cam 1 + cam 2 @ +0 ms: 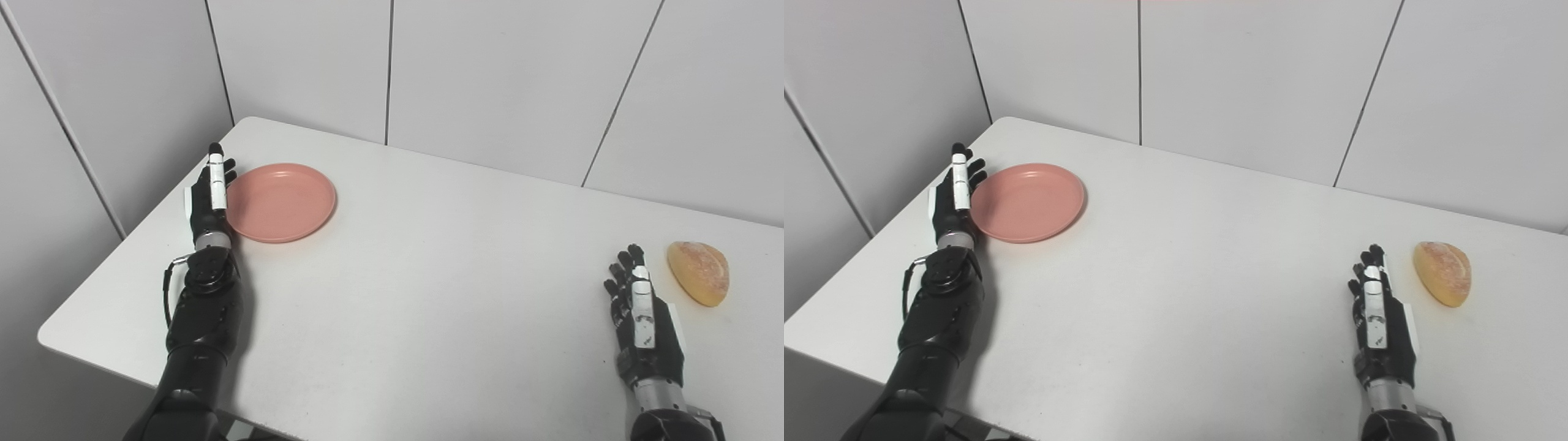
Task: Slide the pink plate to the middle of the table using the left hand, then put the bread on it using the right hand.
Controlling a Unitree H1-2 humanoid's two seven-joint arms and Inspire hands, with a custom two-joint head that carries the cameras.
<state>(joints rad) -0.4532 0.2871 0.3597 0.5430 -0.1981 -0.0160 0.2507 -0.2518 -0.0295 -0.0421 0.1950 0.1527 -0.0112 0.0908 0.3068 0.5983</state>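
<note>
1. Pink plate: lies flat on the white table, near the far left corner and well away from the table's middle.
2. Left hand: stands edge-on just beside the plate's left rim, fingers extended straight and pointing away from the robot. The hand holds nothing. The pictures do not settle whether it touches the rim or only stands against it.
3. Left arm: extends from the bottom left, lying over the table's left part, with the wrist just behind the plate's near-left edge.
4. Right hand: positioned near the right side of the table, fingers extended, slightly apart and pointing away from the robot. It grasps nothing.
5. Bread: a golden, rounded piece on the table, near the right hand's fingertips, to their right and slightly beyond. A clear gap separates hand and bread.
6. Plate and bread are well apart, on opposite sides of the table.
7. Surroundings: pale wall panels stand behind the table's far edge and along its left side.
</note>
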